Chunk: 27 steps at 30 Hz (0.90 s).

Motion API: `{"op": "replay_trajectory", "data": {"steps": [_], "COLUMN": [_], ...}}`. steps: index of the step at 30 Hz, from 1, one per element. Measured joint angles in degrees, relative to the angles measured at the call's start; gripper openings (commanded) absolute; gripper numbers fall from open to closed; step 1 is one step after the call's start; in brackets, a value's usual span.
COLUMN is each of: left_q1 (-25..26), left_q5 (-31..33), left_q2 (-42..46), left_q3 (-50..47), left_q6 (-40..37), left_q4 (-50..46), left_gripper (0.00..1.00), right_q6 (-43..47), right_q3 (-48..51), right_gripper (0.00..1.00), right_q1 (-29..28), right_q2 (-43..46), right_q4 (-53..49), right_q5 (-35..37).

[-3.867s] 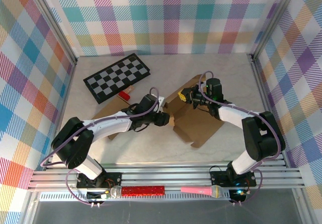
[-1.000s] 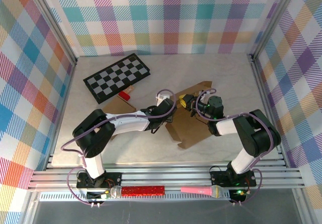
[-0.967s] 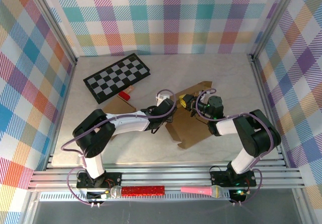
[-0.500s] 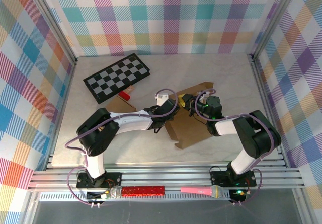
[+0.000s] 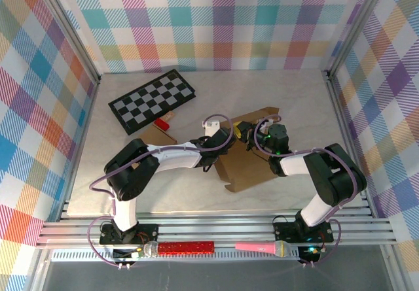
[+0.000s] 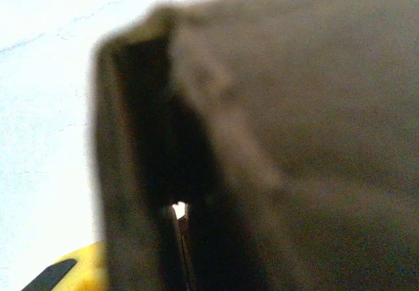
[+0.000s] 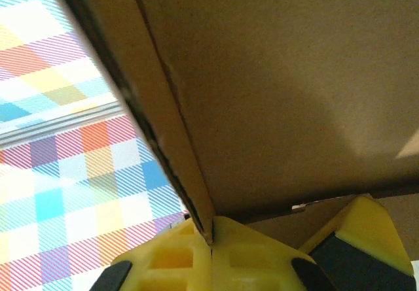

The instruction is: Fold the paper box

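Note:
The paper box [image 5: 252, 163] is a brown cardboard blank lying partly folded in the middle of the table, with one flap raised at its far end. My right gripper [image 5: 247, 134] is at the box's far left corner. In the right wrist view its yellow fingers [image 7: 262, 258] are shut on the edge of a raised cardboard flap [image 7: 170, 127]. My left gripper [image 5: 219, 147] presses against the box's left edge. In the left wrist view dark, blurred cardboard [image 6: 294, 140] covers the jaws, and just one yellow finger [image 6: 69, 271] shows at the lower left.
A folded chessboard [image 5: 152, 100] lies at the back left, with a small red block [image 5: 160, 125] and another cardboard piece [image 5: 156, 138] next to it. A red microphone [image 5: 186, 246] and a pink microphone [image 5: 265, 246] rest on the front rail.
The box's near corner has slid a little to the left. My left gripper has crept slightly further along the box's left edge. The right gripper keeps its hold.

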<state>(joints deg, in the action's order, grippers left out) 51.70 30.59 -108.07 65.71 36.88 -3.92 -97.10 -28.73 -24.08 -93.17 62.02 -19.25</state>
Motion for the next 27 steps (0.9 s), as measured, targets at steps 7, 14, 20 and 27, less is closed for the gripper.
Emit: {"op": "replay_trajectory", "data": {"steps": [7,14,20,27], "left_q1": [0.0,0.0,0.0,-3.4], "left_q5": [1.3,3.0,3.0,-0.8], "left_q2": [-0.9,-1.1,-1.2,2.8], "left_q3": [0.9,1.2,2.5,3.3], "left_q6": [0.2,0.9,1.0,-2.3], "left_q4": [-0.3,-1.0,-2.1,-7.7], "left_gripper": [0.21,0.00,0.00,0.00], "right_q6": [0.0,-0.1,1.3,14.3], "right_q3": [0.0,-0.2,-1.5,-19.4], "right_gripper": [0.00,0.19,0.59,0.78], "right_q1": [0.0,-0.2,-1.1,3.8], "right_q2": [0.0,1.3,5.5,24.6], "right_q4": [0.0,-2.0,-11.9,-49.2], "right_q5": [0.5,0.2,-1.6,-1.3]}}
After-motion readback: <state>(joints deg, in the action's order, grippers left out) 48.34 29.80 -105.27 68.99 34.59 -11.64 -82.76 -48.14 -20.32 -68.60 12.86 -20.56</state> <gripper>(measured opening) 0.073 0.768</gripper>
